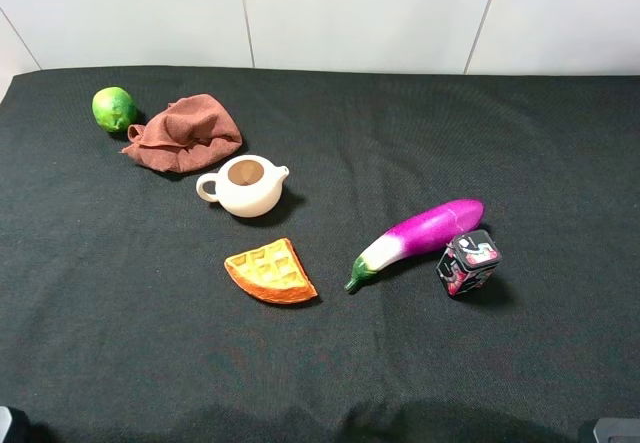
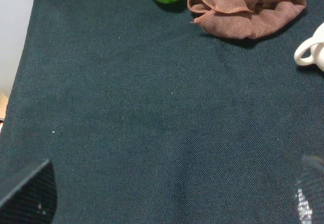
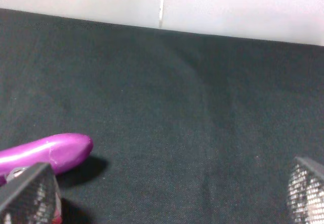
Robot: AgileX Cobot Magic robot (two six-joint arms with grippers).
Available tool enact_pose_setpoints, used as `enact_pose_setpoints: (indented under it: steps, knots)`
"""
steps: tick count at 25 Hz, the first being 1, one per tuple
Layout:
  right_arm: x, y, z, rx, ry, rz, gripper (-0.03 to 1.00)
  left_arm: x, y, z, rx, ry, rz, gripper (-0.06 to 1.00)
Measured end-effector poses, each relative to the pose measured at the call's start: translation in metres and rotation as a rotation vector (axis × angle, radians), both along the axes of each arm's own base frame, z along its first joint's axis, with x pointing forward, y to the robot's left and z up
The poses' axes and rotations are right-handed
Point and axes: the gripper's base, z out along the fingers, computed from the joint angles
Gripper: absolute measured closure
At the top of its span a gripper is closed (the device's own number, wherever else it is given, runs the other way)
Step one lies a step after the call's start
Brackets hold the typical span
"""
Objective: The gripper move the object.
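Observation:
The object, a small black tin [image 1: 468, 262] with pink, white and green graphics, stands on the black cloth at the right, touching the thick end of a purple eggplant [image 1: 420, 237]. In the right wrist view only a sliver of the tin [image 3: 56, 210] shows behind one finger [image 3: 28, 193], beside the eggplant's end [image 3: 50, 152]. My right gripper [image 3: 167, 191] is open and empty, high over the cloth just beside the tin. My left gripper [image 2: 169, 193] is open and empty over bare cloth at the left, well short of the teapot.
A white teapot [image 1: 246, 185] stands mid-table, with its handle in the left wrist view [image 2: 309, 52]. A waffle slice [image 1: 271, 272] lies in front of it. A brown rag [image 1: 185, 133] and a green lime [image 1: 114, 109] lie at the back left. A white wall runs behind.

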Motion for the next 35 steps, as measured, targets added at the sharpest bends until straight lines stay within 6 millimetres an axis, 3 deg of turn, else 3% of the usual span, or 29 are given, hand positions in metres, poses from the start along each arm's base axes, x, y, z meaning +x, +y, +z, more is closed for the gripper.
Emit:
enact_pose_setpoints:
  steps: [35]
  knots:
    - [-0.0008,0.0083,0.0,-0.078,-0.008,-0.01,0.27,0.0,0.0,0.0,0.0,0.0,0.0,-0.05]
